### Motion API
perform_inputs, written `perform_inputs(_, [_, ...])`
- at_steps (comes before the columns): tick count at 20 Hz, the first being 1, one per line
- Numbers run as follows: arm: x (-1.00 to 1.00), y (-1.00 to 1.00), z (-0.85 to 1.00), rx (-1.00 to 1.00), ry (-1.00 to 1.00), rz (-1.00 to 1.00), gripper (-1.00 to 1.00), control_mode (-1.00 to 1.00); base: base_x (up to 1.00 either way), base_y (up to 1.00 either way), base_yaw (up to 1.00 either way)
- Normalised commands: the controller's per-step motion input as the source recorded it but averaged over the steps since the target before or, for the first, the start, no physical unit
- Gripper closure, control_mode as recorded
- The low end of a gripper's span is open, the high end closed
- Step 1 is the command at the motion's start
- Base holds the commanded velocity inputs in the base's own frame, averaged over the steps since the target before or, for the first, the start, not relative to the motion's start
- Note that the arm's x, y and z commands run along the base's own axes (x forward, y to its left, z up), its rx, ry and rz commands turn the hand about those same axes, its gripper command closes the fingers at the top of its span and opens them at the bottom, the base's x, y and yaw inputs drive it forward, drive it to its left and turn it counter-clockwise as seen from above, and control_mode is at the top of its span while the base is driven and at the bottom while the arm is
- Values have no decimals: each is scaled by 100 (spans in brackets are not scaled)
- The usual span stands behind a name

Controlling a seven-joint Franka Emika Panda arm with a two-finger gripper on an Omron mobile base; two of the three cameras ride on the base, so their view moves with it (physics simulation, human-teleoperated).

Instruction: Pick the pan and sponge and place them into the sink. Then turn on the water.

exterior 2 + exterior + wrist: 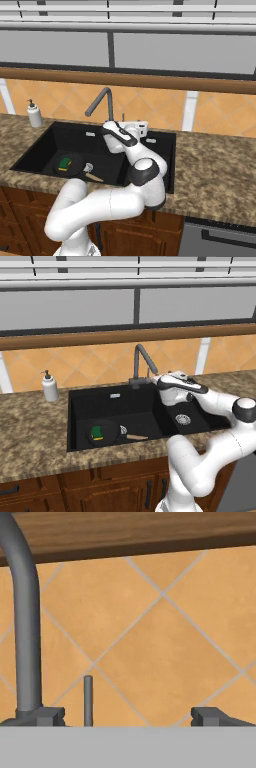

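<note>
Soap dispenser (pixel 49 386) stands at the left of the counter (pixel 30 431). Lower left in the sink (pixel 75 421), the pan (pixel 107 433) already carries the sponge (pixel 96 432). Rightward, the gripper (pixel 129 716) faces the faucet (pixel 142 362) with jaws wide and empty (likely lining up on the thin lever (pixel 88 699)); no water runs.

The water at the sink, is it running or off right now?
Off. No stream falls from the faucet spout into the sink, where the pan and sponge already lie; the open gripper faces its base.
</note>
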Motion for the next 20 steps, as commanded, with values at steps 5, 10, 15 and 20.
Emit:
perform_inputs(5, [9, 17, -1, 0, 0, -6, -100, -100, 0, 0, 0])
perform_inputs(10, [1, 18, -2, 0, 0, -5, -100, -100, 0, 0, 0])
perform_inputs(15, [0, 21, -9, 0, 0, -3, -100, -100, 0, 0, 0])
perform_inputs(20, [3, 27, -11, 0, 0, -6, -100, -100, 0, 0, 0])
